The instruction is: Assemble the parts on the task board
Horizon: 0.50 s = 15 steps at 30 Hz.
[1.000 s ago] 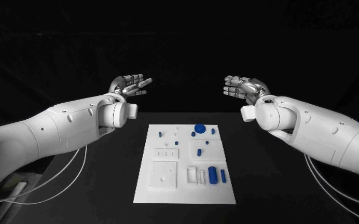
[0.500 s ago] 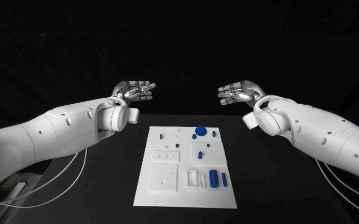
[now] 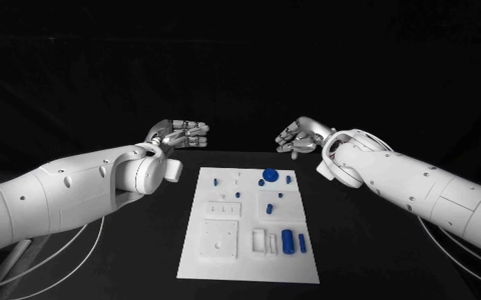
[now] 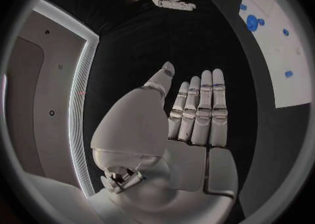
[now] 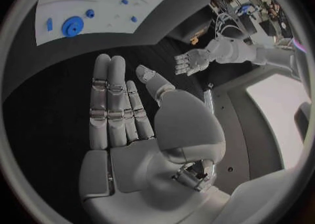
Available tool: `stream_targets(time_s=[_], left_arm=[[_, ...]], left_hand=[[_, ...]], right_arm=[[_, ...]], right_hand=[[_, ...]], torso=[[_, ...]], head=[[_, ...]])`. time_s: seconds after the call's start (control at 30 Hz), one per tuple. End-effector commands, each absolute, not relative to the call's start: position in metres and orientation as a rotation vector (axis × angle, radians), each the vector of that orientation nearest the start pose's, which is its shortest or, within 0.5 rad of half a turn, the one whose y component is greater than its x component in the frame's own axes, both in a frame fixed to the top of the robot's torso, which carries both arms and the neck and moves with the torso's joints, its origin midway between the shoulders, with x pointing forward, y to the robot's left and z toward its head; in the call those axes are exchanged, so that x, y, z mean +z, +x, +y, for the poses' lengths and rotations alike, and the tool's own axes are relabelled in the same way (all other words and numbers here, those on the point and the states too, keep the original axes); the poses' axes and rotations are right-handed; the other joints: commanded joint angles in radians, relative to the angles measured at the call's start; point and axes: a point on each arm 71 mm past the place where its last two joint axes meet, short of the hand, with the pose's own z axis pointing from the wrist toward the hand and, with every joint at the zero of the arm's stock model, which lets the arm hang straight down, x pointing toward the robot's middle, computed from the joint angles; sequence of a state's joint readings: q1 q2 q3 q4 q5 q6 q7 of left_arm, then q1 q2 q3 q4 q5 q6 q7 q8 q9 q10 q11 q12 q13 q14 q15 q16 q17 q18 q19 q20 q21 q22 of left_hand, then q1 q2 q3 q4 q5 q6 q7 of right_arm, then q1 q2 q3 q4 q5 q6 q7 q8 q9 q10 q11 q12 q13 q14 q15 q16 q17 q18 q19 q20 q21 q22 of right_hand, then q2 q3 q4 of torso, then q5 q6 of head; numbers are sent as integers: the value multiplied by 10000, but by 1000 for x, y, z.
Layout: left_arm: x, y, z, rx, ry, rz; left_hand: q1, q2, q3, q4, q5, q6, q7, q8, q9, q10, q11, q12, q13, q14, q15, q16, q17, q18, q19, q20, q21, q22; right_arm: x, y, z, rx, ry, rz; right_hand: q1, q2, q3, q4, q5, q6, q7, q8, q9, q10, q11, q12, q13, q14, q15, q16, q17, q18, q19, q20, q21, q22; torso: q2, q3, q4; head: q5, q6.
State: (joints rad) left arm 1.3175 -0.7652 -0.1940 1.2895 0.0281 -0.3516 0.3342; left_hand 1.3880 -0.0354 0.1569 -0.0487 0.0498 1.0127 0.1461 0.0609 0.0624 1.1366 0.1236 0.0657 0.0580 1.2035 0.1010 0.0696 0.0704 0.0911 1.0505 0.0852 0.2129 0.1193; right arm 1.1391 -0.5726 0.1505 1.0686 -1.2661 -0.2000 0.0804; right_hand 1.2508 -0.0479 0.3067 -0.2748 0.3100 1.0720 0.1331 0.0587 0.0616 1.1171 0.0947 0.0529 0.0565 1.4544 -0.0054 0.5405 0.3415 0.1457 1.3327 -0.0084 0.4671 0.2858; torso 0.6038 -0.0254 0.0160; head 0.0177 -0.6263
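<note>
1. Board (image 3: 249, 222) lies flat mid-surface (image 3: 381, 244), between the two arms. Blue parts on it: disc (image 3: 270, 173) near the far edge, small pegs (image 3: 238, 193) scattered mid-board, two longer pins (image 3: 288, 238) lying side by side near the right near corner.
2. Left hand (image 3: 181, 133) hovers beyond the board's far left corner, fingers (image 4: 200, 109) straight, side by side, holding nothing.
3. Right hand (image 3: 301, 135) hovers beyond the far right corner, also empty, fingers (image 5: 110, 105) extended in the wrist view.
4. Neither hand touches board or parts; assembly looks not yet started.
5. Handling guess: parts look like small rigid plastic, light, smooth, so likely to slip or skitter if nudged.
6. Take pegs by a thumb-and-fingertip pinch across the sides; take the disc by its rim. Board may slide, so steady it with the free hand.
</note>
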Motion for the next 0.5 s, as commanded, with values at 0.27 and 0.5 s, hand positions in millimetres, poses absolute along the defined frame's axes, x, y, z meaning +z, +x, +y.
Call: stream_targets(time_s=[0.27,0.5], left_arm=[[-180,504,230,-14524,-10379,15085],[-174,492,224,-14886,-10236,15216]], left_hand=[[-204,139,-48,-406,39,72,-21,15,7,36,-14,-63,-5,-21,33,-19,1,-138,-227,37,282,60],[-249,138,-27,-482,41,114,-36,14,7,123,-41,-67,-6,41,8,-19,3,-154,-227,10,352,69]], right_arm=[[-193,563,-170,4812,-2850,15981],[-204,562,-162,4131,-3616,16009]], right_hand=[[138,-610,984,-90,-326,361,-132,26,9,211,-59,46,16,-38,-78,2965,1522,243,164,-242,2190,2379],[209,-672,931,-89,-483,349,-163,33,11,70,-30,44,16,-81,-21,3191,1350,326,285,-163,2159,2781]], torso=[[750,-84,331],[1044,-128,453]], head=[[-188,347],[-258,437]])
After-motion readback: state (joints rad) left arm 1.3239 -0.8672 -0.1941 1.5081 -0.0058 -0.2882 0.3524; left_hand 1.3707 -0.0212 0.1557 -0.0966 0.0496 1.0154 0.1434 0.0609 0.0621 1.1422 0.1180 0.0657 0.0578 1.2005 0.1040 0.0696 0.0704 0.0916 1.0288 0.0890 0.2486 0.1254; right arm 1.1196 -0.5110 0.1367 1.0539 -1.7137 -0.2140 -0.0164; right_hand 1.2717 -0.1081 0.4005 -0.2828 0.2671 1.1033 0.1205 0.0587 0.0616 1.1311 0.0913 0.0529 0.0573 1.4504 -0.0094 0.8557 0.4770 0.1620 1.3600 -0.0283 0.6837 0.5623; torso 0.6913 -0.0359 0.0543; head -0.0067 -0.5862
